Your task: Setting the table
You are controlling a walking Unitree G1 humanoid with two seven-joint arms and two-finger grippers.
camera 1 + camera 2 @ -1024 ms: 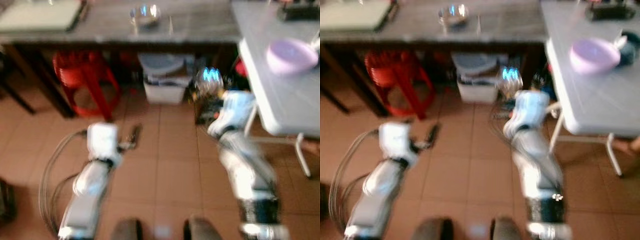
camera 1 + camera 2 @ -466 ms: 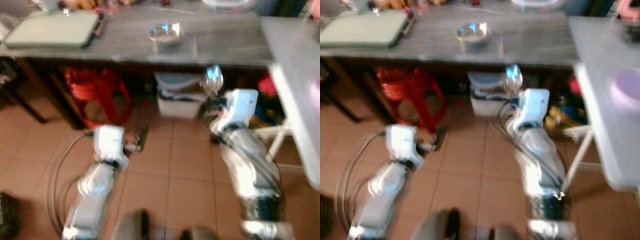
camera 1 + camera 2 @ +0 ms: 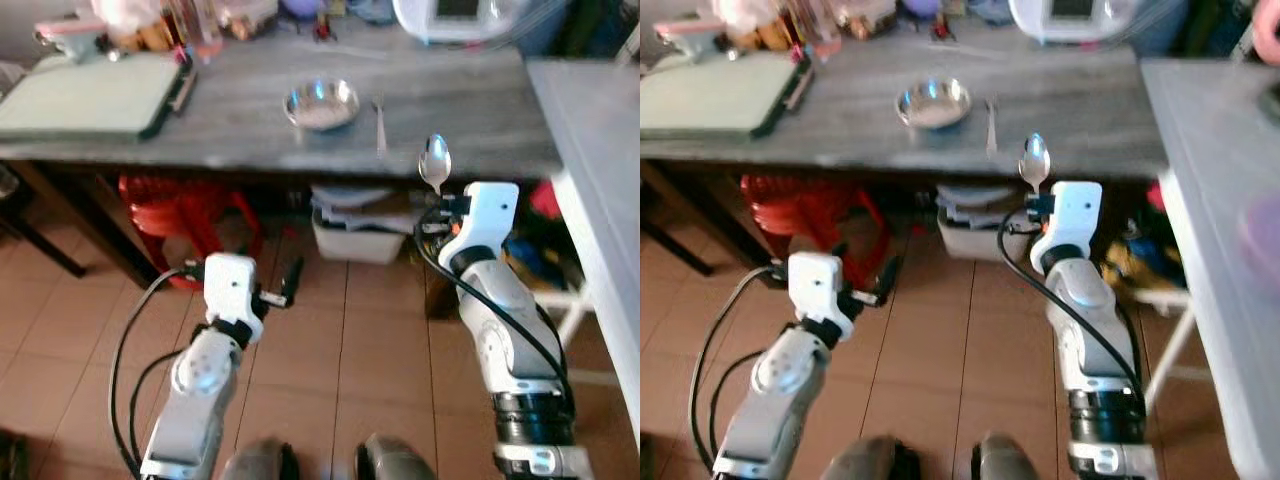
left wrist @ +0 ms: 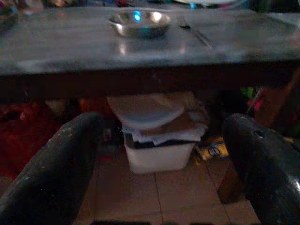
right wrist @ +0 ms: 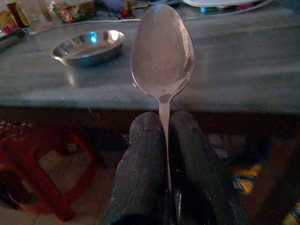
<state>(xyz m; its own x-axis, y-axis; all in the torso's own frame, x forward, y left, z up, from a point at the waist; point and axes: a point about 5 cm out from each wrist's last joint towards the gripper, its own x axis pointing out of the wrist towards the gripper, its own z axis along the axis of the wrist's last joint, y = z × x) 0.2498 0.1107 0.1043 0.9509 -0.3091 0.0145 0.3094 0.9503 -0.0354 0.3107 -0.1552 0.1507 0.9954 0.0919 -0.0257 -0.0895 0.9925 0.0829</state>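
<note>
One spoon (image 5: 162, 51) in right pincer (image 5: 164, 140), seemingly unbranded

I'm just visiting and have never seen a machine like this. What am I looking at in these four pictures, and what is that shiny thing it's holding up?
It is a walking humanoid robot with two silver arms, each ending in a gripper of two black fingers. The two upper pictures come from a camera pair on its head, looking down at its own arms and the tiled floor. The two darker ones come from cameras on its wrists, looking along the fingers.

The right gripper is shut on a metal spoon, bowl end up; the right wrist view shows its handle pinched between the fingers. The left gripper is open and holds nothing.

Ahead stands a grey table with a steel bowl, a fork beside it, and a green board.
</note>
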